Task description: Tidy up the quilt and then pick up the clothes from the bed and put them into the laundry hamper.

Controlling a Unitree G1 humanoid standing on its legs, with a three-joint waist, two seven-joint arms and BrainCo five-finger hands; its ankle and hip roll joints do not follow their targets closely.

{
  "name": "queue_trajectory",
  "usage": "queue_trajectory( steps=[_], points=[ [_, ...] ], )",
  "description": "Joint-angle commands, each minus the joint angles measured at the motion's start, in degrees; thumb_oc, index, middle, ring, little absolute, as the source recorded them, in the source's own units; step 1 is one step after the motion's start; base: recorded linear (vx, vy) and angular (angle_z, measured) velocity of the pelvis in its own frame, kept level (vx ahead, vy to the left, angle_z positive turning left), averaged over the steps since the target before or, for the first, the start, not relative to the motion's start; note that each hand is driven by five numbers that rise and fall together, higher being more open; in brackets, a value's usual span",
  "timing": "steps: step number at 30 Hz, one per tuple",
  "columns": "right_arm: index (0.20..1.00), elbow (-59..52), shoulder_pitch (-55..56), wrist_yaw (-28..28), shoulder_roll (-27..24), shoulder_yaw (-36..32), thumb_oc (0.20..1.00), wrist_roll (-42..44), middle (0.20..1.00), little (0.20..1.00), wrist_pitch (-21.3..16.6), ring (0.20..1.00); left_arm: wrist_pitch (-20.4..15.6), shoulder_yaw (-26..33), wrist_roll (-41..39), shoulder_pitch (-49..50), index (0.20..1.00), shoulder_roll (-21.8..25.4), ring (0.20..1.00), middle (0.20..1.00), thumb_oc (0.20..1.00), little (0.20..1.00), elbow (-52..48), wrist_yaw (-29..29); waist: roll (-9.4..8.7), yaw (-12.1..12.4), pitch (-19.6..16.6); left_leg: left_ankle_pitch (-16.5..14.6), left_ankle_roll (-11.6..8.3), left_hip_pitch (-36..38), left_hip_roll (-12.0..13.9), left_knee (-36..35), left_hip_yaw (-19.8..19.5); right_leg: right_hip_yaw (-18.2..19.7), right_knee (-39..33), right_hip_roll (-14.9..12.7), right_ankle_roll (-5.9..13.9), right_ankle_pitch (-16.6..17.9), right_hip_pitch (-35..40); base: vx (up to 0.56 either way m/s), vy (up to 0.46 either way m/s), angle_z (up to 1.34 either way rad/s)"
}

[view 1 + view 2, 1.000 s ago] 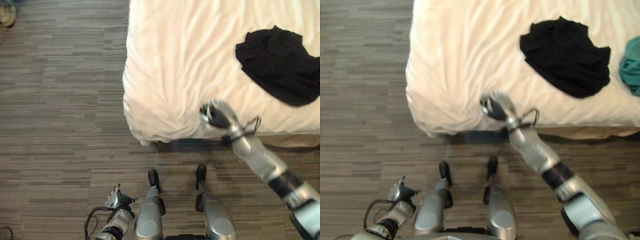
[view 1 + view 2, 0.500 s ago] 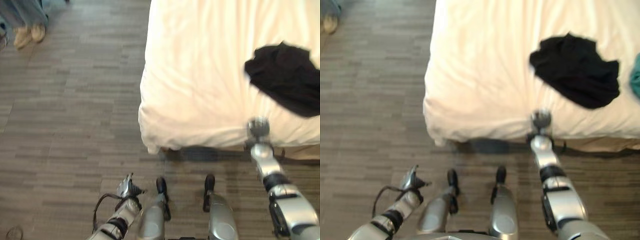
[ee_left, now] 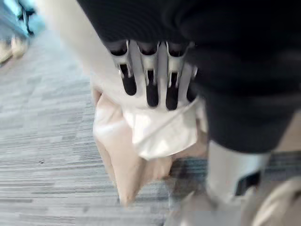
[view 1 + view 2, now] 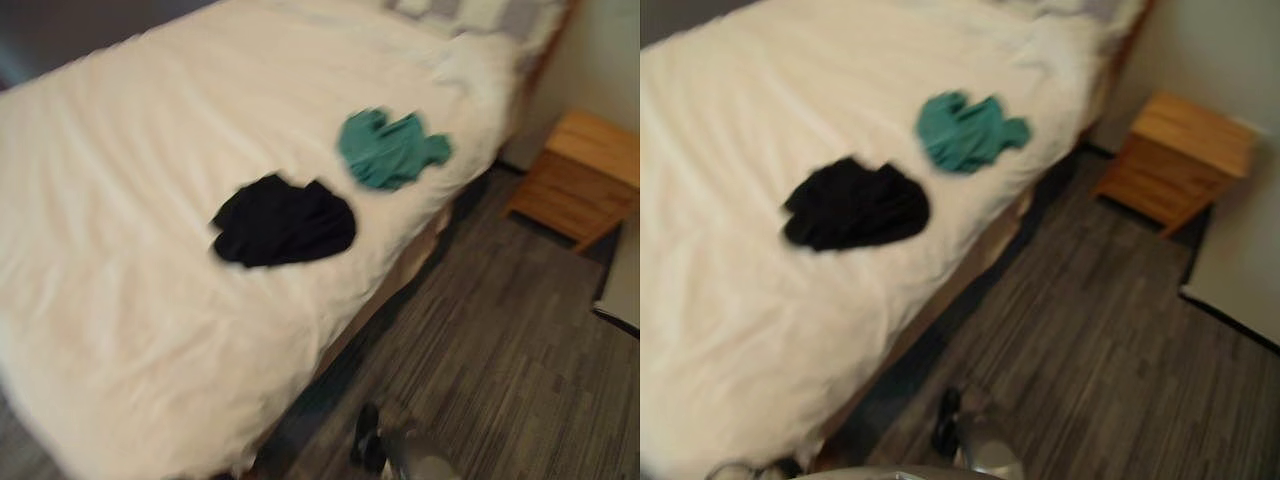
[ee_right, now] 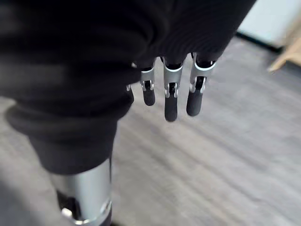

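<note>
left eye view: quilt laid flat, two garments awaiting pickup

left eye view procedure notes follow. the white quilt (image 4: pixel 130 180) lies broadly smooth over the bed, so the tidying step looks largely done. a black garment (image 4: pixel 283 222) rests on the quilt near the bed's long edge; a teal garment (image 4: pixel 390 149) lies beyond it, toward the pillows, the two close together. a wooden nightstand (image 4: pixel 582 176) stands on the floor by the head of the bed.

hand status: the left hand (image 3: pixel 150 80) hangs with fingers straight and relaxed, holding nothing, a corner of the bedding just past the fingertips. the right hand (image 5: pixel 171 89) hangs likewise over bare floor, fingers straight, empty.

recommended execution:
1. take the black garment first, since it appears closest to the bed's foot.
2. lower the hand onto the middle of the bunched fabric, not its thin edge.
3. close the fingers through the garment only; catching the quilt beneath would drag it and undo the tidying.
4. lift straight up until the garment hangs free.
</note>
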Motion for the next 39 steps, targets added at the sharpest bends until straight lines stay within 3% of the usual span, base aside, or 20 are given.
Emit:
queue_trajectory(
  steps=[1, 2, 4, 6, 7, 9, 11, 14, 16, 17, 20, 22, 23, 26, 28, 29, 33, 34, 37, 39],
  points=[
    [1.0, 0.5, -3.3, 0.2, -1.4, 0.5, 1.0, -3.2, 1.0, 1.0, 0.0, 1.0, -4.1, -3.2, 0.4, -10.3, 1.0, 0.0, 1.0, 1.0, 1.0, 1.0, -5.1, 1.6, -3.89, 3.4, 5.5, 4.2, 5.22, -2.9, -6.3, -3.4, -2.8, 3.3, -4.2, -4.8, 11.75, -7.3, 5.1, 0.11, 0.143, -2.19],
    [1.0, 1.2, -4.0, -0.3, -1.0, 3.0, 1.0, -6.1, 1.0, 1.0, 0.3, 1.0, -4.5, -3.7, -0.1, -11.5, 1.0, -1.1, 1.0, 1.0, 1.0, 1.0, -4.9, 1.9, -4.15, 4.5, 5.5, 2.4, 6.44, -3.8, -7.5, -9.0, -9.3, 8.5, -5.4, -4.9, 13.04, -7.0, 6.6, 0.11, 0.102, -1.74],
    [1.0, 1.6, -4.6, -0.8, -1.1, 4.0, 1.0, -7.7, 1.0, 1.0, 0.6, 1.0, -4.5, -4.3, 0.1, -12.1, 1.0, -1.7, 1.0, 1.0, 1.0, 1.0, -5.0, 2.3, -3.69, 4.7, 5.6, 0.9, 6.63, -3.6, -8.0, -13.6, -12.0, 11.5, -6.2, -4.7, 13.84, -6.8, 7.3, 0.16, 0.212, -1.49],
    [1.0, 1.7, -6.2, -1.0, -1.5, 5.0, 1.0, -9.5, 1.0, 1.0, 0.8, 1.0, -4.7, -5.7, 1.3, -13.6, 1.0, -2.2, 1.0, 1.0, 1.0, 1.0, -5.4, 2.6, -2.83, 5.2, 5.0, 0.3, 6.01, -1.9, -10.3, -26.4, -16.4, 18.1, -7.9, -4.6, 15.47, -6.1, 8.1, 0.26, 0.395, -1.71],
    [1.0, 1.9, -5.9, -1.3, -2.2, 5.0, 1.0, -10.3, 1.0, 1.0, 0.5, 1.0, -5.2, -7.4, 3.3, -14.9, 1.0, -2.5, 1.0, 1.0, 1.0, 1.0, -5.9, 2.7, -2.01, 4.5, 4.5, 1.9, 4.83, -1.5, -9.9, -35.0, -16.7, 20.7, -8.9, -5.1, 16.4, -6.0, 8.7, 0.3, 0.424, -1.58],
    [1.0, 2.1, -4.9, -1.3, -3.3, 3.9, 1.0, -10.2, 1.0, 1.0, 0.4, 1.0, -5.2, -9.5, 6.4, -15.5, 1.0, -2.8, 1.0, 1.0, 1.0, 1.0, -6.2, 2.1, -0.96, 3.3, 4.3, 4.7, 4.65, -1.2, -7.4, -40.5, -11.4, 20.4, -9.4, -6.0, 16.53, -6.8, 9.4, 0.21, 0.302, -1.9],
    [1.0, 2.3, -4.2, -1.1, -3.8, 2.5, 1.0, -9.2, 1.0, 1.0, 0.4, 1.0, -4.6, -10.6, 8.9, -15.7, 1.0, -3.1, 1.0, 1.0, 1.0, 1.0, -5.6, 1.4, -0.2, 2.4, 3.9, 4.9, 4.78, 0.5, -7.1, -44.2, -7.9, 20.0, -8.3, -6.3, 16.73, -8.5, 10.0, 0.17, 0.224, -0.77],
    [1.0, 2.7, -2.7, -1.2, -4.0, -0.1, 1.0, -7.6, 1.0, 1.0, 0.5, 1.0, -4.7, -12.0, 10.6, -16.1, 1.0, -3.3, 1.0, 1.0, 1.0, 1.0, -5.6, -0.2, 0.14, 0.9, 2.8, 5.3, 5.75, 2.3, -9.5, -47.2, -6.7, 18.9, -1.2, -6.6, 17.36, -8.8, 7.8, 0.23, 0.279, 0.25],
    [1.0, 3.1, -3.0, -1.2, -3.9, -1.0, 1.0, -7.1, 1.0, 1.0, 1.4, 1.0, -4.2, -12.8, 11.9, -16.4, 1.0, -2.9, 1.0, 1.0, 1.0, 1.0, -5.9, -0.6, 0.32, 0.4, 3.7, 5.0, 6.51, 4.7, -10.0, -48.5, -2.4, 15.3, 8.5, -8.0, 20.29, -8.7, 3.2, 0.17, 0.274, 0.17],
    [1.0, 2.8, -3.3, -1.1, -3.6, -1.0, 1.0, -8.0, 1.0, 1.0, 1.5, 1.0, -4.0, -13.4, 12.5, -17.0, 1.0, -2.0, 1.0, 1.0, 1.0, 1.0, -6.0, -0.7, 0.86, -0.2, 4.7, 5.2, 6.58, 6.8, -9.5, -50.4, -0.1, 9.4, 15.2, -10.3, 21.27, -6.5, -1.2, 0.14, 0.245, -0.37],
    [1.0, 2.4, -3.7, -1.3, -3.2, -1.6, 1.0, -7.3, 1.0, 1.0, 1.3, 1.0, -3.9, -12.8, 12.4, -16.8, 1.0, -0.9, 1.0, 1.0, 1.0, 1.0, -5.8, -0.5, 0.9, -1.0, 4.8, 4.8, 6.69, 8.0, -10.1, -50.3, 0.5, 7.3, 13.9, -9.7, 20.71, -6.7, -2.5, 0.11, 0.098, -0.26],
    [1.0, 1.8, -3.5, -1.9, -3.0, -2.5, 1.0, -5.5, 1.0, 1.0, 0.7, 1.0, -4.1, -11.8, 12.9, -16.2, 1.0, 0.0, 1.0, 1.0, 1.0, 1.0, -5.0, -0.6, 0.85, -1.7, 4.6, 3.2, 7.31, 8.1, -11.3, -48.5, -0.3, 10.4, 8.0, -7.1, 19.7, -7.2, -2.0, 0.16, 0.037, 0.3],
    [1.0, 1.8, -3.5, -1.9, -3.0, -2.5, 1.0, -5.5, 1.0, 1.0, 0.7, 1.0, -4.1, -11.8, 12.9, -16.2, 1.0, 0.0, 1.0, 1.0, 1.0, 1.0, -5.0, -0.6, 0.9, -1.6, 4.7, 3.1, 7.3, 8.1, -11.3, -48.4, -0.3, 10.4, 7.8, -7.0, 19.69, -7.1, -1.9, 0.11, -0.029, 0.09],
    [1.0, 2.1, -2.7, -1.8, -2.8, -2.9, 1.0, -3.8, 1.0, 1.0, 0.4, 1.0, -4.3, -12.0, 14.6, -16.4, 1.0, 1.0, 1.0, 1.0, 1.0, 1.0, -3.6, -1.1, 0.73, -2.2, 3.7, 0.7, 7.96, 8.3, -12.7, -46.2, -3.3, 20.4, -0.3, -8.1, 19.65, -4.7, 0.1, 0.19, -0.086, 0.33],
    [1.0, 2.4, -2.4, -1.8, -2.8, -3.1, 1.0, -3.6, 1.0, 1.0, 0.5, 1.0, -4.1, -11.9, 14.6, -16.1, 1.0, 1.0, 1.0, 1.0, 1.0, 1.0, -3.6, -1.1, 0.62, -2.1, 3.2, 0.1, 7.99, 8.7, -13.0, -45.5, -3.8, 20.8, -1.0, -8.4, 19.39, -4.2, 1.0, 0.14, -0.058, 0.49],
    [1.0, 2.9, -3.0, -1.7, -3.2, -2.6, 1.0, -5.3, 1.0, 1.0, 1.3, 1.0, -4.1, -10.9, 13.6, -15.5, 1.0, 1.3, 1.0, 1.0, 1.0, 1.0, -3.6, -0.8, 0.75, -1.4, 2.2, -0.6, 7.72, 9.1, -12.9, -44.8, -3.2, 18.5, -2.9, -9.7, 19.82, -3.1, 2.1, 0.09, -0.061, 0.45],
    [1.0, 2.7, -3.1, -1.4, -3.3, -1.3, 1.0, -7.2, 1.0, 1.0, 1.1, 1.0, -4.5, -10.4, 13.0, -14.3, 1.0, 1.4, 1.0, 1.0, 1.0, 1.0, -4.6, 0.0, 0.73, -0.3, 0.7, 0.1, 7.0, 10.6, -12.0, -45.8, -3.0, 16.8, -6.4, -10.0, 19.97, -2.8, 5.2, 0.08, -0.083, -0.24],
    [1.0, 2.3, 0.0, -0.9, 1.1, -5.3, 1.0, 5.2, 1.0, 1.0, -1.6, 1.0, -7.8, 3.1, -10.9, -4.1, 1.0, -0.6, 1.0, 1.0, 1.0, 1.0, -0.5, -0.8, 0.49, 4.3, -0.5, 4.8, 7.64, 9.2, -11.8, -51.1, 1.7, 3.7, -1.5, -8.5, 17.98, -6.2, 8.1, 0.05, -0.065, 0.06],
    [1.0, 3.5, 0.2, -0.5, 0.7, -5.4, 1.0, 4.3, 1.0, 1.0, -1.3, 1.0, -7.6, 3.8, -10.0, -3.6, 1.0, -0.3, 1.0, 1.0, 1.0, 1.0, 0.0, -0.8, 0.67, 4.7, -0.9, 4.4, 7.58, 10.2, -11.8, -51.1, 2.2, 2.4, -1.2, -8.9, 17.9, -6.3, 9.1, 0.07, -0.039, 0.16],
    [1.0, 2.4, -1.1, 0.6, 0.3, -4.4, 1.0, 2.9, 1.0, 1.0, -0.9, 1.0, -8.0, 4.0, -10.6, -4.4, 1.0, 0.0, 1.0, 1.0, 1.0, 1.0, -1.6, -1.0, 1.15, 5.6, 0.1, 4.7, 7.0, 10.8, -10.7, -51.1, 3.8, -4.8, 1.0, -11.2, 18.06, -6.1, 8.5, 0.07, -0.143, -0.05]
  ],
)
